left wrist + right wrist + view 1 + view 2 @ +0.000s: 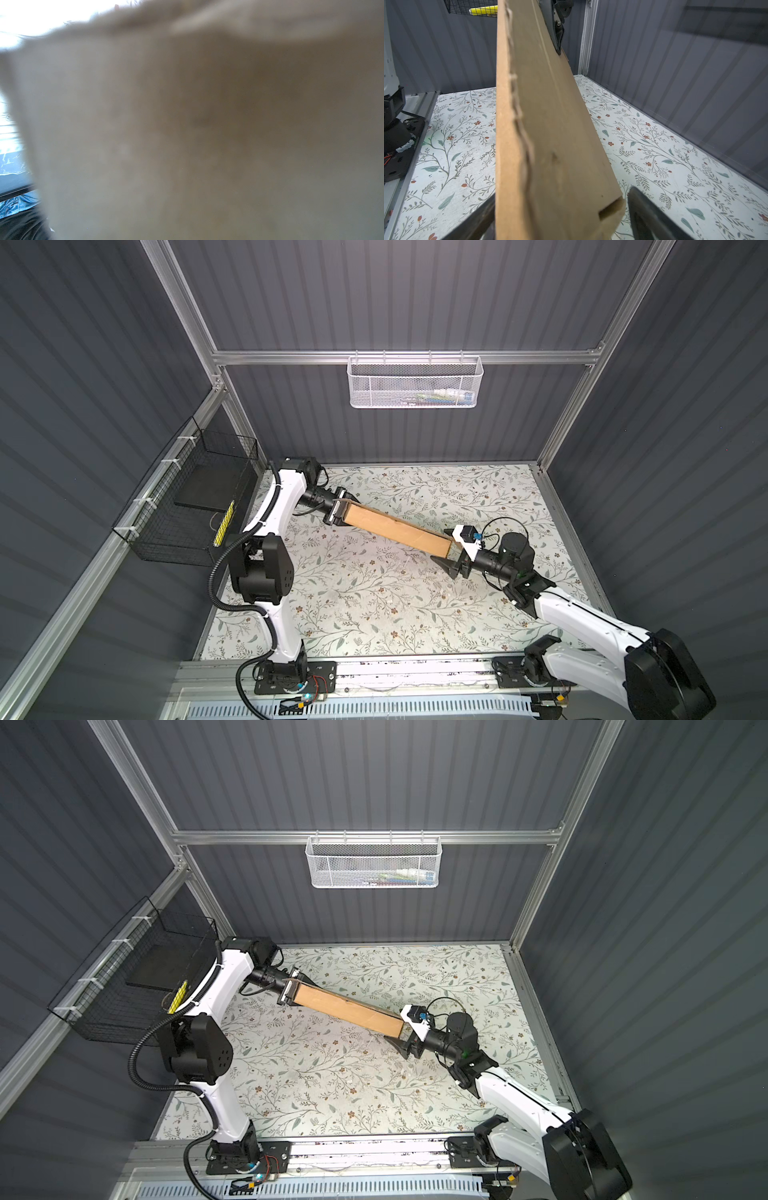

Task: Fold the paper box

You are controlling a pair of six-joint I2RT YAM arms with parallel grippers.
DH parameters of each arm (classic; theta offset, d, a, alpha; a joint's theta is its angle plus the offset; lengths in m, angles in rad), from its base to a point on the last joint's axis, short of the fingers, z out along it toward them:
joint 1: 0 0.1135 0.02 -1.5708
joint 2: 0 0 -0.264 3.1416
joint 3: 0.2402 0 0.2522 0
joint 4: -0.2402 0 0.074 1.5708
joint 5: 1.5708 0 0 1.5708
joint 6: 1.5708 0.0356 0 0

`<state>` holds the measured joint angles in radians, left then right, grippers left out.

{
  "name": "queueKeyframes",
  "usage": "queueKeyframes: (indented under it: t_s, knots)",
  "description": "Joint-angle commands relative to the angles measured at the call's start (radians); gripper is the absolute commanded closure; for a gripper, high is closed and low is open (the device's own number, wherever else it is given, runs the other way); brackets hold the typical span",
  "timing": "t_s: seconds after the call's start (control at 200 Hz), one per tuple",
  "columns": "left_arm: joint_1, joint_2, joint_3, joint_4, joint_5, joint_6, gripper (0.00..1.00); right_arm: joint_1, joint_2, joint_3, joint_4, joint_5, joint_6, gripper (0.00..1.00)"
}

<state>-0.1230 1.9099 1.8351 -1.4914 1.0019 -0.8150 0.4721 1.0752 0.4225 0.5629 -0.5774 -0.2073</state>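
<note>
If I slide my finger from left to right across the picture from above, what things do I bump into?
In a top view: black wire basket → left end effector → cardboard box → right end effector.

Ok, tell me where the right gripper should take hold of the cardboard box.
Probably its free end, coming in endwise from the right. The cardboard box stands on edge, thin, with the left gripper clamping the other end; the right gripper straddles this end's flat faces, fingers open.
</note>
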Motion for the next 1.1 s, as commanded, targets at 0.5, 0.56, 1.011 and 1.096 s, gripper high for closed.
queueKeyframes:
  t_s: [0.5,0.56,1.011,1.096]
  knots:
    - [-0.003,0.011,0.016,-0.004,0.015,0.005,0.56,0.157,0.037,0.013,0.066,0.152,0.009,0.13]
    - [-0.003,0.012,0.015,-0.004,0.016,0.007,0.56,0.161,0.037,0.017,0.066,0.175,0.002,0.15]
    - [-0.002,0.014,0.013,-0.013,0.015,0.014,0.56,0.172,0.088,0.021,0.088,0.218,-0.015,0.3]
    - [-0.003,0.014,0.015,-0.015,0.014,0.016,0.56,0.174,0.088,0.021,0.09,0.22,-0.018,0.31]
